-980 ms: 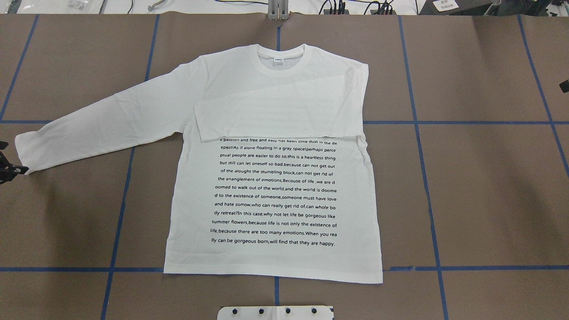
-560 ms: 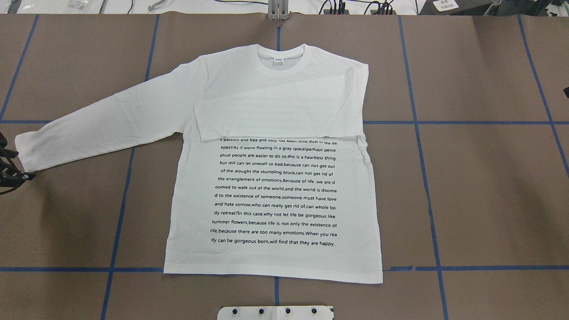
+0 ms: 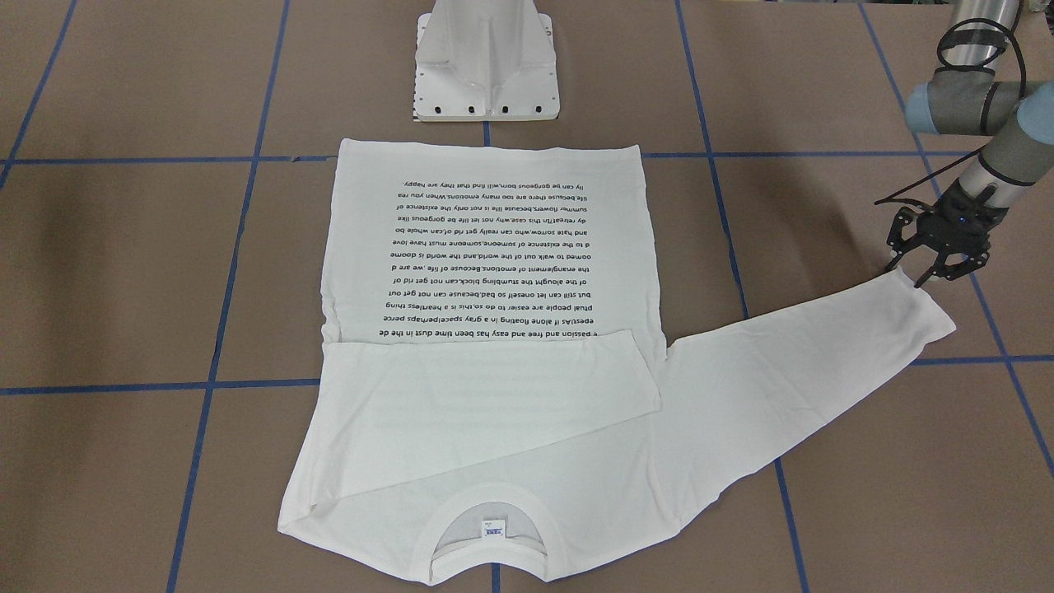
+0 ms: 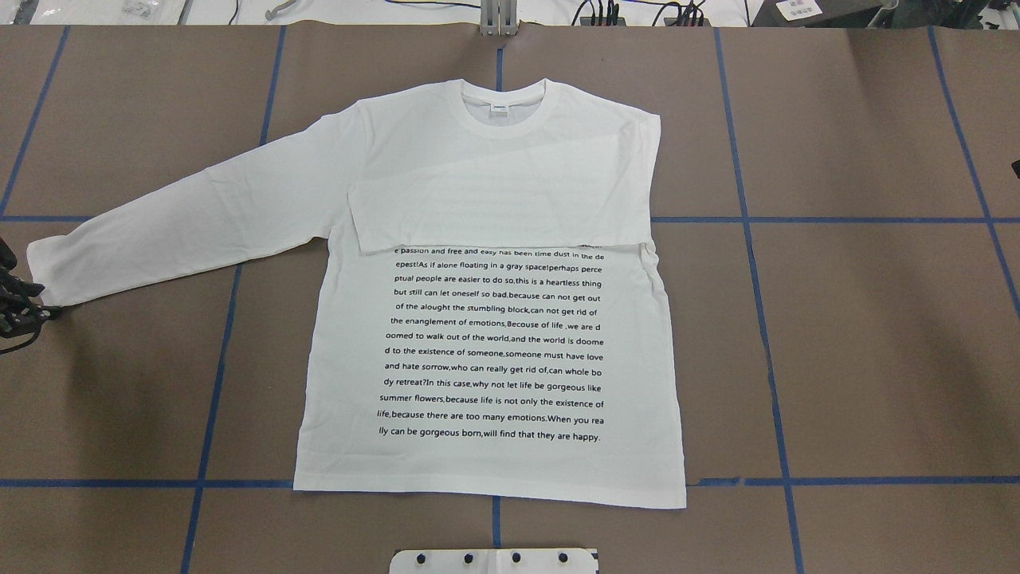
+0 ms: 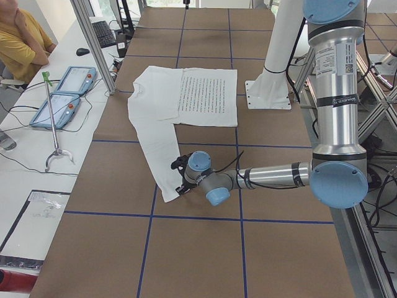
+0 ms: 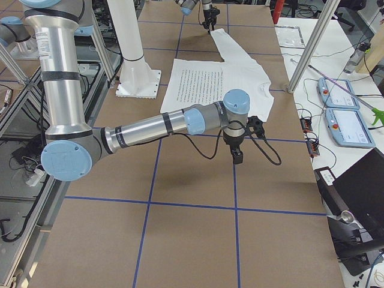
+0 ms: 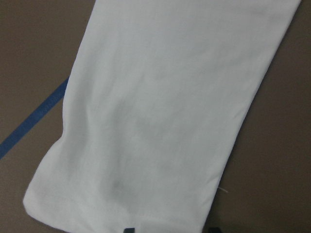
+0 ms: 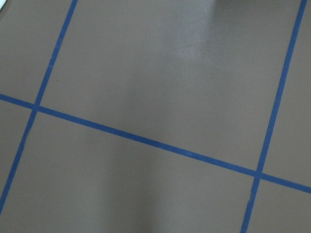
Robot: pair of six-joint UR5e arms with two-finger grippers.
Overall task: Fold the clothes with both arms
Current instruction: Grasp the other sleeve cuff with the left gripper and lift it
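Where the sleeve point(image 3: 823, 350) of the shirt point(image 3: 486, 272) ends, the left gripper point(image 3: 907, 277) gapes.

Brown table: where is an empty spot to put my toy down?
Bare brown paper-covered table stretches past the white long-sleeved shirt's folded-sleeve side, though the black right gripper hangs above part. Another patch is cornered by the outstretched sleeve and the shirt's side. It is crowded at the cuff, by the black left gripper.

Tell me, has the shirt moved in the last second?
No. The shirt stayed; its hem corner still meets the same blue tape line, seen overhead.
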